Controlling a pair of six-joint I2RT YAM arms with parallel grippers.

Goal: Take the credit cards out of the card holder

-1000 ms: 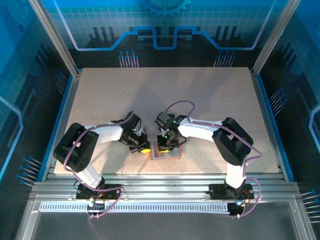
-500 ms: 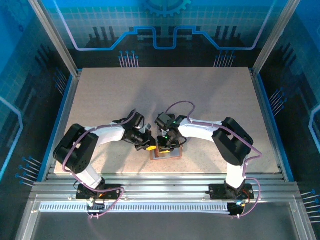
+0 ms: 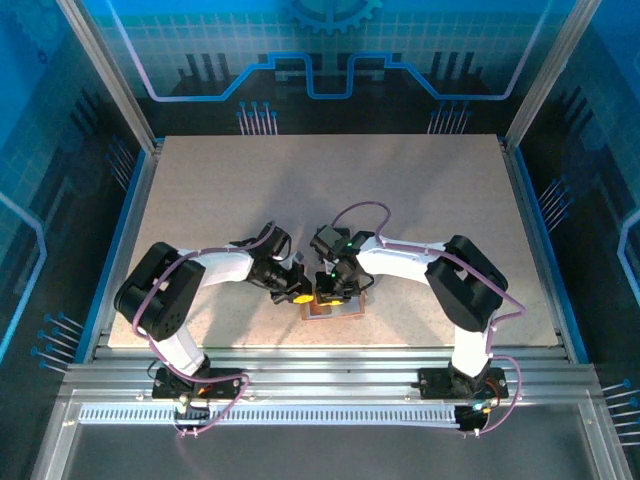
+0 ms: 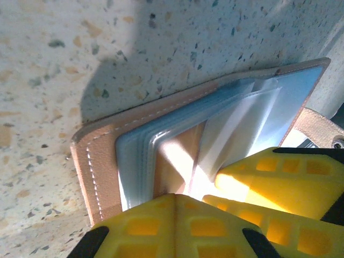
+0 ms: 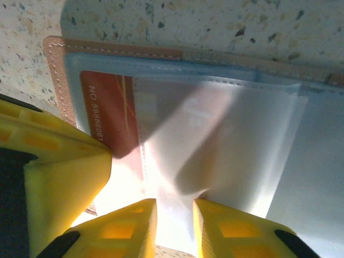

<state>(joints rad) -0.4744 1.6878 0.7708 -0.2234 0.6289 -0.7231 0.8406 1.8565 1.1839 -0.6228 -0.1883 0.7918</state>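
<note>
A red credit card (image 5: pixel 110 113) is showing white print beginning "NO 8888" through a clear sleeve of the open tan card holder (image 5: pixel 123 54). The right gripper (image 5: pixel 174 215) is reaching down over the holder, jaws narrowly apart around another sleeve. The left gripper (image 3: pixel 298 294), closed, is lying over the holder's stitched end, and both arms are bending inward toward it.

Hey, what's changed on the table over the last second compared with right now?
The left claw slid right, up against the left edge of the small tan-brown leather card holder. Nothing was visibly taken or let go. The right claw stayed over the holder, which kept its spot on the speckled table.
</note>
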